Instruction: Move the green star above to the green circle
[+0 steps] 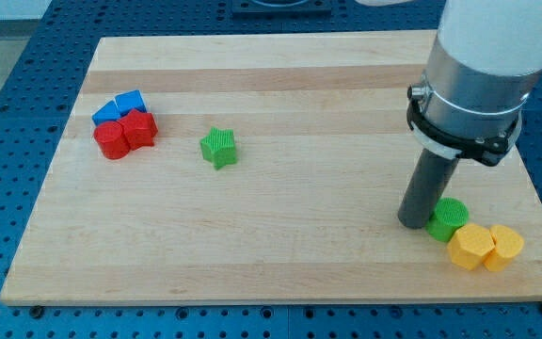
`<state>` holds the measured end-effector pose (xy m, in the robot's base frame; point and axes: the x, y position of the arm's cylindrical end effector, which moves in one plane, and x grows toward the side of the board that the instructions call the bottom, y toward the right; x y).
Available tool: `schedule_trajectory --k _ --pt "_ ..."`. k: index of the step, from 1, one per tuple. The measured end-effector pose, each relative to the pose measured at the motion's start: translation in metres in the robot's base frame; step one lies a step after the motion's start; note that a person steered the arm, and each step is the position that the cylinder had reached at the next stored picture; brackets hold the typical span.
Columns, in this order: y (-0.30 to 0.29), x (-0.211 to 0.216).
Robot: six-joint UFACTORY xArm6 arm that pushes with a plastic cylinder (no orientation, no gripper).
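The green star [219, 148] lies left of the board's middle, apart from the other blocks. The green circle [449, 219] sits near the view's bottom right, touching a yellow block. My tip [413, 222] rests on the board just left of the green circle, right against it or nearly so. The tip is far to the right of the green star.
Two yellow blocks [485, 248] sit side by side at the bottom right, below the green circle. Two blue blocks [120, 106] and two red blocks [126, 133] cluster at the view's left. The wooden board [280, 85] ends close to the yellow blocks on the right.
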<state>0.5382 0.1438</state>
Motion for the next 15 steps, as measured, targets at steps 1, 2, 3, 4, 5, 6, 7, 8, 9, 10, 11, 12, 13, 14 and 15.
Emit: schedule_trajectory --k 1,2,3,4,5,6,7,8,9,10,11,12,13,14,15 --pt "0.000 0.000" --pt "-0.028 -0.045" --pt "-0.079 -0.093" --pt "-0.127 -0.129" --pt "-0.143 -0.134" --pt "-0.145 -0.157" --pt "-0.166 -0.200" --pt "-0.214 -0.209" --pt "-0.240 -0.195" --pt "-0.266 -0.192" --pt "-0.289 -0.179" --pt "-0.304 -0.166" --pt "-0.302 -0.154" --pt "-0.277 -0.102" --pt "-0.230 -0.102"
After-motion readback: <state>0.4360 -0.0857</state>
